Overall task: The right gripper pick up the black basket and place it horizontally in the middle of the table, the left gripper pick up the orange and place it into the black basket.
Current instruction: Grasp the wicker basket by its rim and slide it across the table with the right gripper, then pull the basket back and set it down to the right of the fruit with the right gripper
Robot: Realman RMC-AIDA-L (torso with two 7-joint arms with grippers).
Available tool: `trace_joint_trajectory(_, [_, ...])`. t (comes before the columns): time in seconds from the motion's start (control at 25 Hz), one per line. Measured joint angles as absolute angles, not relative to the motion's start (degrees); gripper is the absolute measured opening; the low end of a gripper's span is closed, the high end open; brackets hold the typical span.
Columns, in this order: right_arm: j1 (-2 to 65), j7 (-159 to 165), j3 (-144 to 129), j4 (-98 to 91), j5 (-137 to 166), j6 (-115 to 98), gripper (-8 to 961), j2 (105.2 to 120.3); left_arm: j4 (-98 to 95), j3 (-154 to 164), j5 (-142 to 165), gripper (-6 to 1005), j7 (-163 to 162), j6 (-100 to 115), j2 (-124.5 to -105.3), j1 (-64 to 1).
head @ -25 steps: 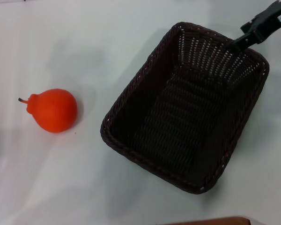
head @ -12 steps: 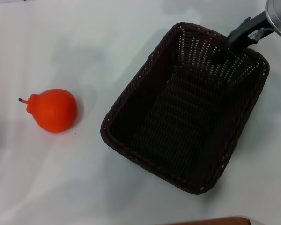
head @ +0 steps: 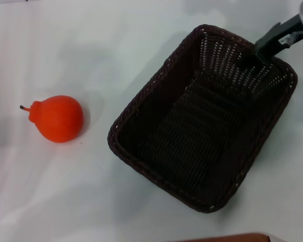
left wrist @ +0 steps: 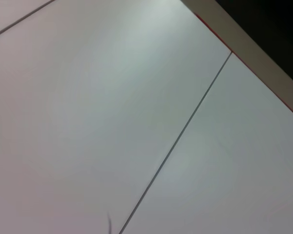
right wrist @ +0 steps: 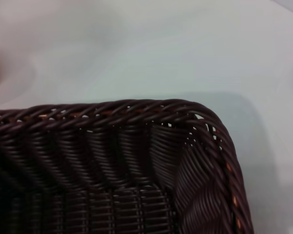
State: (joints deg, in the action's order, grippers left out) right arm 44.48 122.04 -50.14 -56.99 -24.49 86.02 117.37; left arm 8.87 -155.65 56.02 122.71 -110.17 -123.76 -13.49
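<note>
The black basket sits at an angle on the right half of the white table. My right gripper reaches in from the upper right, and its slim black fingers are closing on the basket's far rim. The right wrist view shows a corner of the braided rim close up. The orange lies on the table at the left, well apart from the basket, with its stem pointing left. My left gripper is out of view; its wrist view shows pale panels away from the table.
A brown strip shows at the near edge of the table. The left wrist view shows thin seams between pale panels and a beige strip with darkness beyond.
My right gripper came down onto the basket's far rim. The basket's far end has since shifted a little to the right with it. The orange has not moved.
</note>
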Motion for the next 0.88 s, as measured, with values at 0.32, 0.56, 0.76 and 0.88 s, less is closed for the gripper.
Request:
trace_joint_trajectory(0.32, [44.8, 127.4, -38.1, -54.3, -28.1, 91.6, 231, 114.36, 10.0, -155.7, 55.8, 750, 122.7, -108.3, -123.65, -14.1])
trace_joint_trajectory(0.56, [42.6, 130.7, -32.2, -43.1, -39.3, 93.8, 180, 109.15, 10.4, -155.6, 56.0, 747, 122.7, -107.7, -123.66, -14.2])
trace_joint_trajectory(0.76, [40.2, 130.9, -29.4, -39.0, -44.2, 92.4, 173, 108.62, 10.4, -155.6, 56.0, 745, 122.7, -107.6, -123.66, -14.2])
trace_joint_trajectory(0.88, [39.4, 131.9, -26.4, -37.3, -45.1, 90.8, 173, 109.09, 10.4, -155.6, 56.1, 743, 122.7, -107.6, -123.66, -14.2])
